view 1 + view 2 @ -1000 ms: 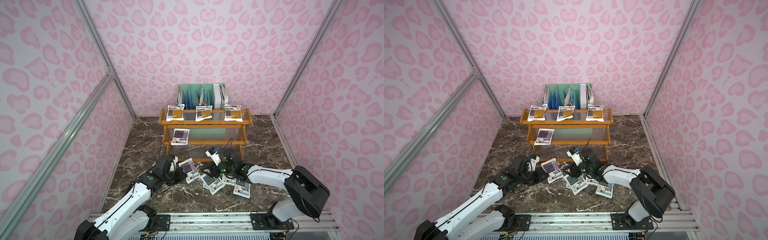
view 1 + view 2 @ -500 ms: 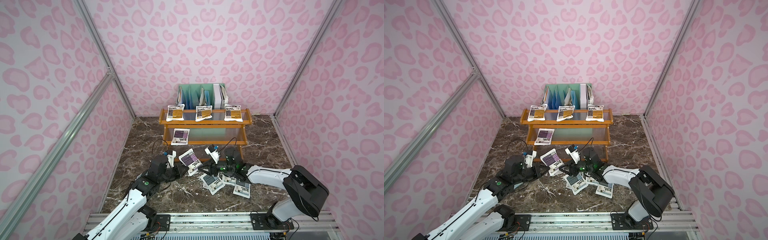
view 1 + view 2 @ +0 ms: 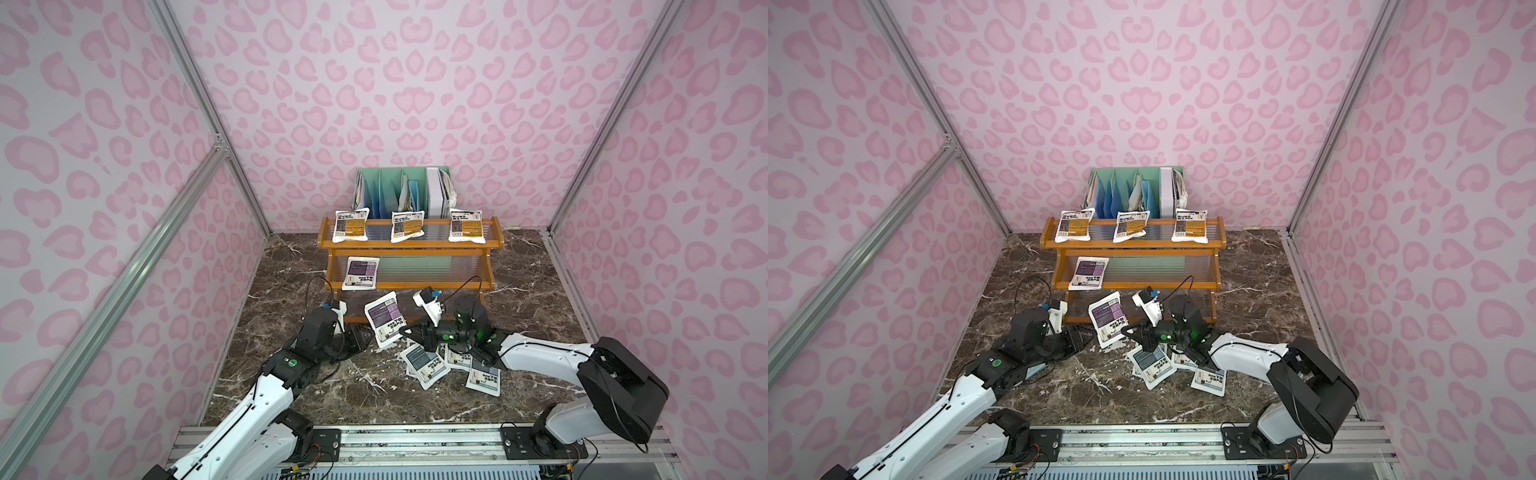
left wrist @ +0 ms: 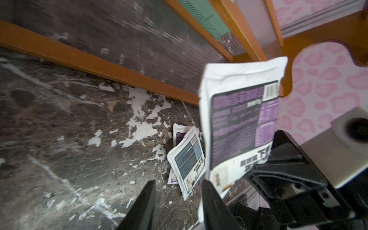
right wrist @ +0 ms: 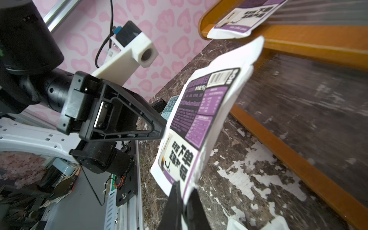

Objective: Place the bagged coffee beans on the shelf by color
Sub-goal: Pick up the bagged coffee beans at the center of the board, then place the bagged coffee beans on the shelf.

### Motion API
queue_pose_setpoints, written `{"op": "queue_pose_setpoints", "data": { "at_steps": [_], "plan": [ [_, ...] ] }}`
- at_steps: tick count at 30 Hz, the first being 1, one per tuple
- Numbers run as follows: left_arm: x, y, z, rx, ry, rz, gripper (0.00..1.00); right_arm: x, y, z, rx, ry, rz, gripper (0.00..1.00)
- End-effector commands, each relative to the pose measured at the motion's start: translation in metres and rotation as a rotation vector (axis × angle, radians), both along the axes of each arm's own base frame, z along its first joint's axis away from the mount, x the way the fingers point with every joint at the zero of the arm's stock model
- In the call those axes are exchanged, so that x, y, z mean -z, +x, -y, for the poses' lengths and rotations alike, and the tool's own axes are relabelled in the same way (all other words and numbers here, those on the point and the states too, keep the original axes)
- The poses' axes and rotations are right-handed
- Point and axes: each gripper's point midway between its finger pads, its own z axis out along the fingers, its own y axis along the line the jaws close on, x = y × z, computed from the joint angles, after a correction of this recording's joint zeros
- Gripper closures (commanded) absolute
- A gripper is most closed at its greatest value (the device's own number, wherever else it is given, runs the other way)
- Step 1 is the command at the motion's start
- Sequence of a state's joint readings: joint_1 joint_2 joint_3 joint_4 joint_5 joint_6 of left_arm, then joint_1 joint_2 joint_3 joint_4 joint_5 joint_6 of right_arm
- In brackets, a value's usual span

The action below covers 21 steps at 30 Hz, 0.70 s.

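Marble, dark brown with white veins, forms the worktop (image 3: 291, 266). At its left the left pincer (image 4: 178, 185) sits low over it, released, its two black fingers (image 4: 143, 205) spread apart. Just right of it a purple pouch (image 3: 384, 318) stands tilted in the air above the worktop, in front of the lowest tier, its label turned up toward both top views. The left pincer's tip is close beside the pouch's lower corner; whether they touch I cannot tell. The right pincer (image 5: 185, 191) reaches in low from the right and is clenched on this pouch's lower edge. Near that arm a loose heap lies flat on the marble: overlapping grey-blue pouches (image 3: 424, 361) (image 3: 484, 376), with another pouch partly hidden by the wrist. In the left wrist view a purple-labelled pouch (image 4: 179, 136) peeps out beneath one of them. Farther back stands the shelf (image 3: 409, 252), orange-brown wood with clear ribbed tiers. Its top tier carries three orange pouches (image 3: 351, 225) (image 3: 406, 226) (image 3: 466, 225), spaced left, middle and right. The middle tier holds a shelved purple pouch (image 3: 360, 272) at its left end, overhanging the front rail. Behind the shelf, against the far wall, is a mint-green file organizer (image 3: 386, 187) with papers.
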<state>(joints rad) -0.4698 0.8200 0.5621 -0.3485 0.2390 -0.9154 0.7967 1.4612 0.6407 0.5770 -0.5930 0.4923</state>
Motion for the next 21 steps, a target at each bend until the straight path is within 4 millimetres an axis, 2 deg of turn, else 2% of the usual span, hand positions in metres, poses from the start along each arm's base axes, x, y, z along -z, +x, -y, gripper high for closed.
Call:
{"op": "queue_pose_setpoints", "data": {
  "at_steps": [1, 5, 9, 15, 21],
  "plan": [
    [0.021, -0.003, -0.034, -0.153, 0.130, -0.071, 0.49, -0.007, 0.014, 0.006, 0.069, -0.008, 0.041, 1.00],
    [0.031, -0.007, -0.049, -0.215, 0.187, -0.102, 0.48, -0.019, 0.038, 0.015, 0.139, -0.043, 0.087, 1.00],
    [0.033, -0.011, -0.051, -0.219, 0.195, -0.113, 0.48, -0.033, 0.067, 0.029, 0.210, -0.054, 0.119, 1.00],
    [0.032, -0.012, -0.053, -0.232, 0.188, -0.112, 0.47, -0.038, 0.114, 0.054, 0.318, -0.048, 0.116, 1.00],
    [0.033, -0.013, -0.053, -0.223, 0.198, -0.118, 0.47, -0.043, 0.138, 0.053, 0.340, -0.026, 0.114, 1.00]
  ]
}}
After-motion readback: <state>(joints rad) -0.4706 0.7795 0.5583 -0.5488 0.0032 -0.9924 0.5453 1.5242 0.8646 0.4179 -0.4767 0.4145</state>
